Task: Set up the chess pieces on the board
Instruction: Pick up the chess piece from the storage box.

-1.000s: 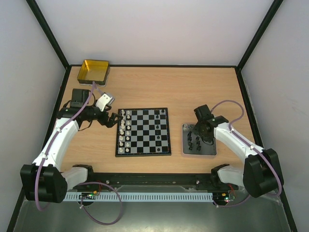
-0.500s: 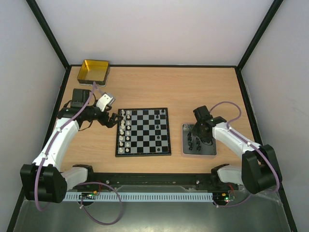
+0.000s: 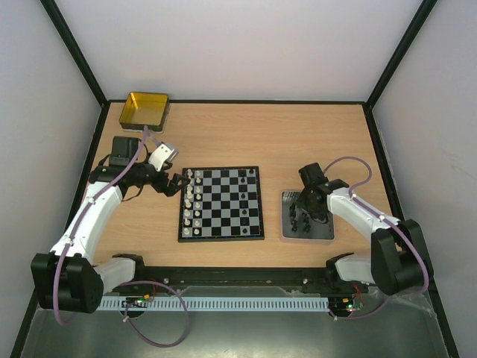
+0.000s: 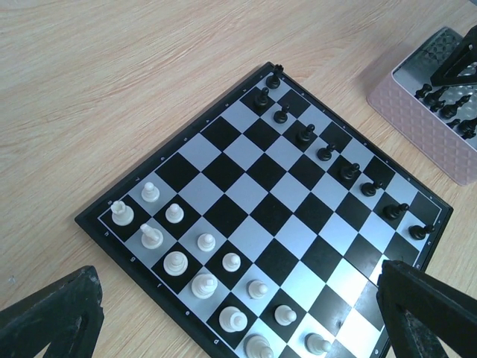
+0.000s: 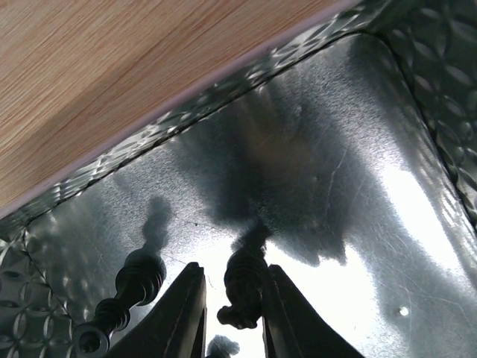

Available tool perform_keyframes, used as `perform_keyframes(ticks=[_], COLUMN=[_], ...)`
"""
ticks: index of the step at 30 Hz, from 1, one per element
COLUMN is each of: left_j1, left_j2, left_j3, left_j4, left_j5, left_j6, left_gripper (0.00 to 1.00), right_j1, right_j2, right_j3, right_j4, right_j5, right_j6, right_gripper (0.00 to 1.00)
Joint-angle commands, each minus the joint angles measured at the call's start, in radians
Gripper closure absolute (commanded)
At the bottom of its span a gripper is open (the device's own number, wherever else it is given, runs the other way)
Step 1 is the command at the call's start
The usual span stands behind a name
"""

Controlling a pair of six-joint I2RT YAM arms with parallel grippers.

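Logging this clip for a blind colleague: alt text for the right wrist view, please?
The right fingers stand close on either side of a black chess piece inside a shiny metal tray; whether they grip it is unclear. A second black piece is beside them, and wooden table shows beyond the tray's rim.
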Motion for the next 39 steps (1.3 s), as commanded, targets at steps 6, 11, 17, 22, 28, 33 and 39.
perform_keyframes(ticks=[6,11,17,22,28,33,39], left_j1=[-0.006,-0.006,-0.007,-0.010,-0.015,-0.015,-0.015], left_j2=[0.006,0.006,0.010,0.010,0.016,0.011,0.008], left_j3=[-0.005,-0.005,-0.004,-0.002,-0.002,-0.003,-0.008], left_j4=[0.008,0.009,0.009,0.011,0.013,0.014,0.016], left_j5=[-0.006,-0.006,-0.008,-0.010,-0.016,-0.017,-0.022], left_j6=[-0.004,-0.005,-0.005,-0.007,-0.008,-0.007,-0.007], left_gripper=[0.01,0.01,0.01,0.01,0.01,0.01,0.01], right_j1=[-0.009,-0.011,-0.017,-0.016,-0.017,-0.016,-0.017], right_j2=[0.020,0.023,0.035,0.038,0.032,0.042,0.049], right_j3=[-0.006,-0.004,0.015,0.035,0.033,0.032,0.015], right_j4=[0.019,0.019,0.007,-0.011,-0.012,-0.006,0.012], right_j5=[0.005,0.007,0.007,-0.007,-0.023,-0.027,-0.033], right_j6=[-0.024,-0.030,-0.049,-0.063,-0.065,-0.067,-0.063], right_gripper=[0.85,0.87,0.87,0.83,0.84,0.84,0.90])
